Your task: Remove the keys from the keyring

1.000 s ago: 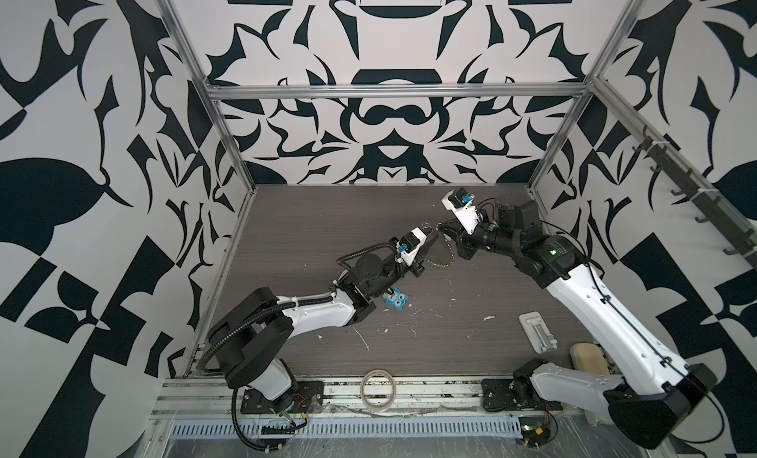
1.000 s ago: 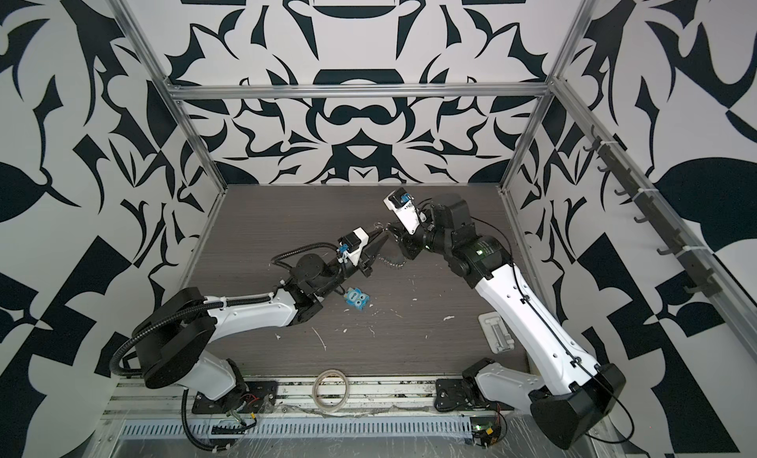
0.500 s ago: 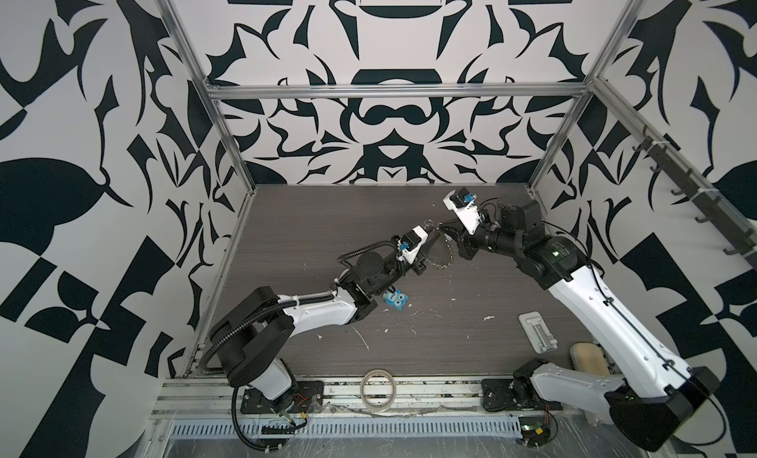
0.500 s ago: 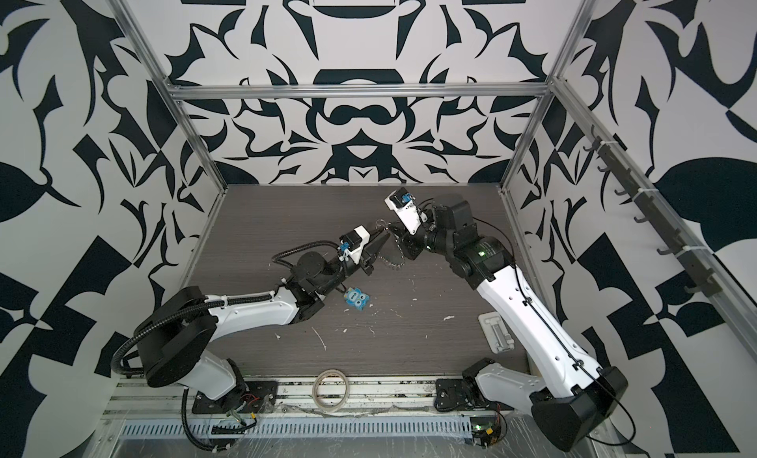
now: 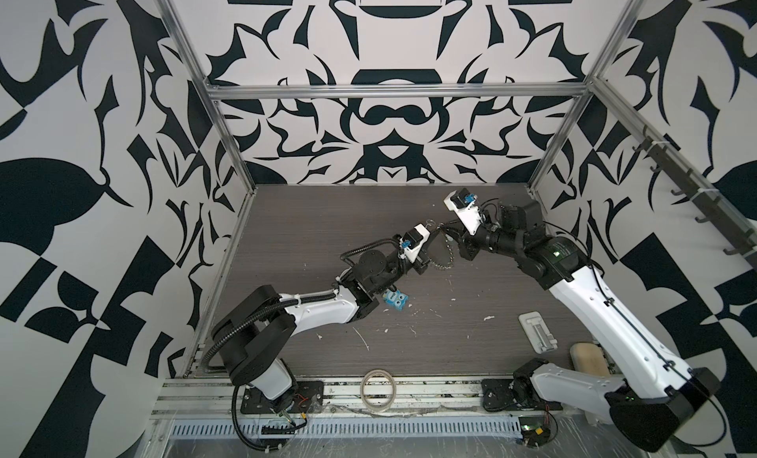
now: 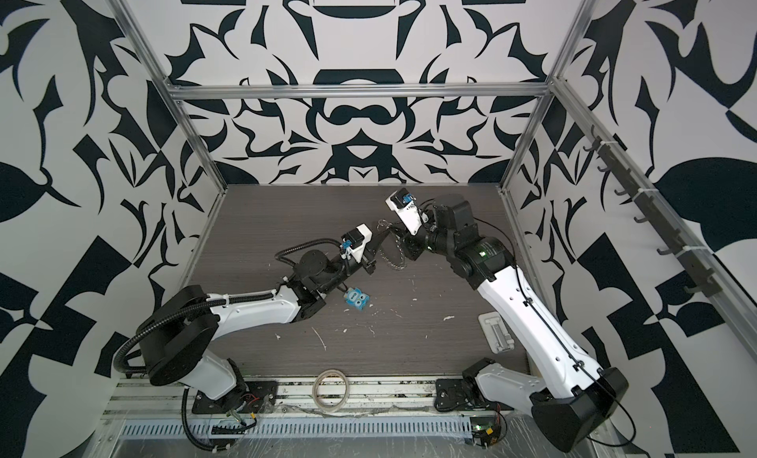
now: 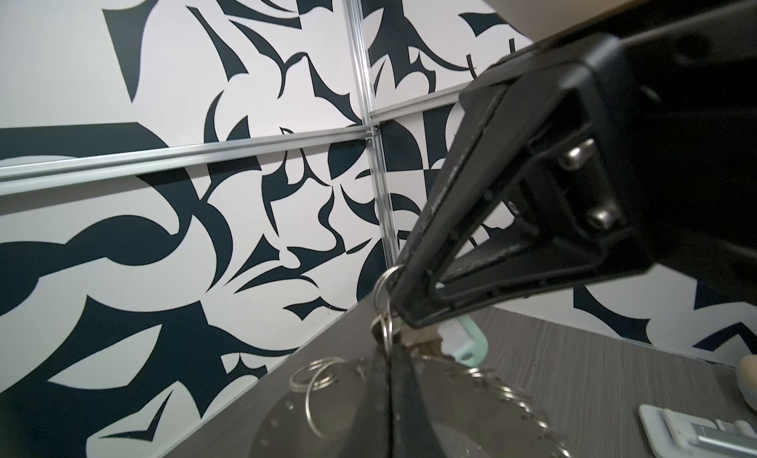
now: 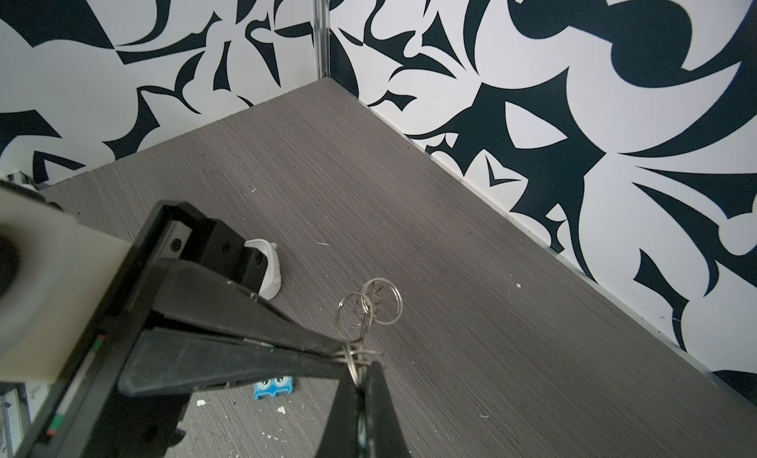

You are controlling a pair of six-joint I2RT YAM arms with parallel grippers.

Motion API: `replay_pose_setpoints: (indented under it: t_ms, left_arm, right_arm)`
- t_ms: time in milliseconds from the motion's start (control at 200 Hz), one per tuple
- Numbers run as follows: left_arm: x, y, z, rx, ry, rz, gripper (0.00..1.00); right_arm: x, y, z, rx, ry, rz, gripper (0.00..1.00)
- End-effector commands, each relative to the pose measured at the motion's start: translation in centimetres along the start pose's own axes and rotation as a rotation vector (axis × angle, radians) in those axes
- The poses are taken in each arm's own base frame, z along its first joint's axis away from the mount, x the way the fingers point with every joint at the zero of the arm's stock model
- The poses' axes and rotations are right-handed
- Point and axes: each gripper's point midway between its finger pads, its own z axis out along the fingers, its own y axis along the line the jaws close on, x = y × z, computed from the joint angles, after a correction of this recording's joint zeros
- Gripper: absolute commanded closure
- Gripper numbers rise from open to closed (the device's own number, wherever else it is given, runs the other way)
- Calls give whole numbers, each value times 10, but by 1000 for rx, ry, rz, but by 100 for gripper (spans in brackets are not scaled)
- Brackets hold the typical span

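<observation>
Both arms meet above the middle of the table in both top views. The keyring (image 5: 446, 258) (image 6: 395, 260), a flat silver disc fringed with wire rings, hangs between them. In the left wrist view my left gripper (image 7: 387, 341) is shut on a small split ring at the keyring's rim (image 7: 286, 415). My right gripper (image 8: 362, 370) is shut on the keys; their white tag (image 7: 463, 341) pokes out below its fingers (image 7: 471, 238). Loose split rings (image 8: 368, 304) stick up where the two tips cross. The left gripper's fingers (image 8: 245, 333) reach in from the side.
A blue owl-faced toy (image 5: 395, 300) (image 8: 274, 384) lies on the table under the left arm. A white plastic holder (image 5: 537, 331) and a beige object (image 5: 588, 357) sit front right. A tape roll (image 5: 379, 390) rests on the front rail. White scraps dot the wood.
My left gripper's jaws have closed onto the split ring. Both arms have hardly moved, and the right gripper has stayed shut.
</observation>
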Motion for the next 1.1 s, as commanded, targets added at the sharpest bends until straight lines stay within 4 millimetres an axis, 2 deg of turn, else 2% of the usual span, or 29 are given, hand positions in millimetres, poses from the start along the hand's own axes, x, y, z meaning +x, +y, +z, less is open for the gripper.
replay_pose_setpoints:
  t_ms: [0,190,305,445,615,840,915,980,1030,1095]
  left_arm:
    - [-11,6,2,23,77,-6,100]
    - [-10,8,2,102,262,29,100]
    - [-11,1,5,156,306,32,100]
    - [-10,1,9,162,319,42,100]
    - [-17,6,11,158,312,61,100]
    - [-39,1,14,202,217,28,100]
    - [-45,2,11,193,178,41,100]
    - [-51,5,7,165,102,52,100]
    - [-51,5,5,159,69,54,100]
    - [-51,6,4,155,46,56,100]
  right_arm:
    - [-13,5,-18,1,-28,-90,100]
    - [9,11,-14,-29,76,-146,100]
    - [12,21,-8,-68,88,-158,100]
    - [22,32,3,-100,159,-187,100]
    - [29,35,5,-119,188,-194,100]
    - [33,44,13,-185,205,-182,100]
    - [28,44,11,-184,172,-183,100]
    - [13,45,5,-202,85,-130,100]
    - [2,38,-1,-198,21,-85,100]
    - [-3,34,-3,-199,-1,-64,100]
